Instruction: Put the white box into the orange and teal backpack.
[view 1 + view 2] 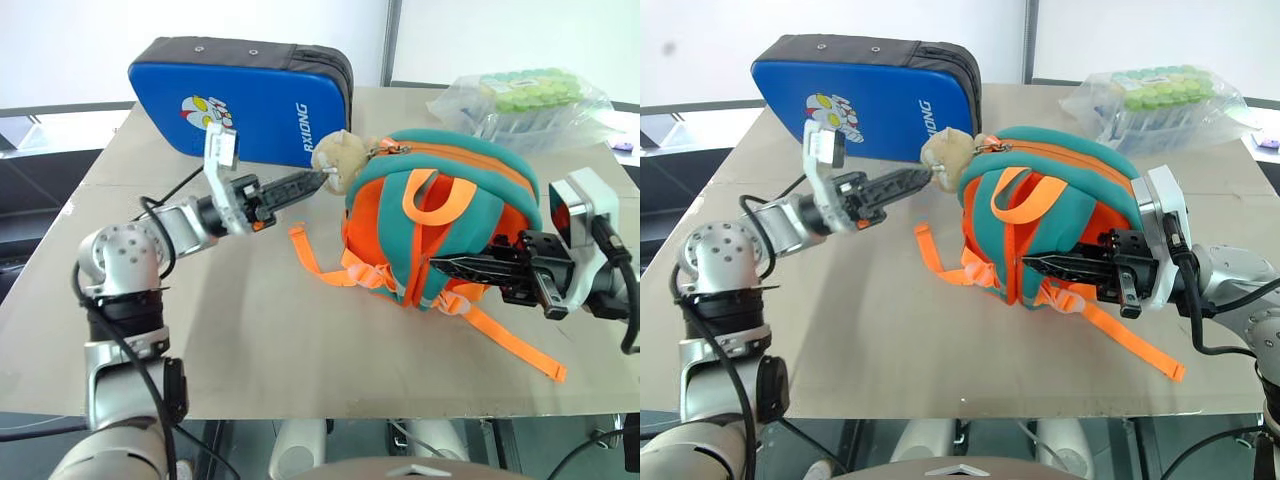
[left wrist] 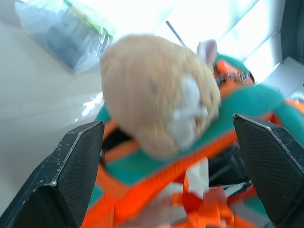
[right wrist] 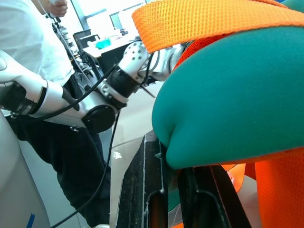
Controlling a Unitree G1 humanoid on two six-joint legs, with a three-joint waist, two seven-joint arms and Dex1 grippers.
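The orange and teal backpack [image 1: 450, 170] stands on the table [image 1: 250, 340], straps facing me. Its beige plush charm [image 1: 340, 157] hangs at its upper left. My left gripper [image 1: 318, 178] is open, fingertips right at the charm; in the left wrist view the charm [image 2: 156, 95] sits between the spread fingers [image 2: 71, 171], and I cannot tell whether they touch it. My right gripper [image 1: 440, 265] reaches in from the right and is shut on the backpack's teal edge [image 3: 228, 95] low on the front. The white box is hidden or out of view.
A big blue pad [image 1: 240, 105] stands on edge behind the left gripper. A clear plastic bag of green items [image 1: 525, 100] lies at the back right. An orange strap [image 1: 520, 345] trails toward the table's front edge. A person [image 3: 28, 38] stands behind the left arm.
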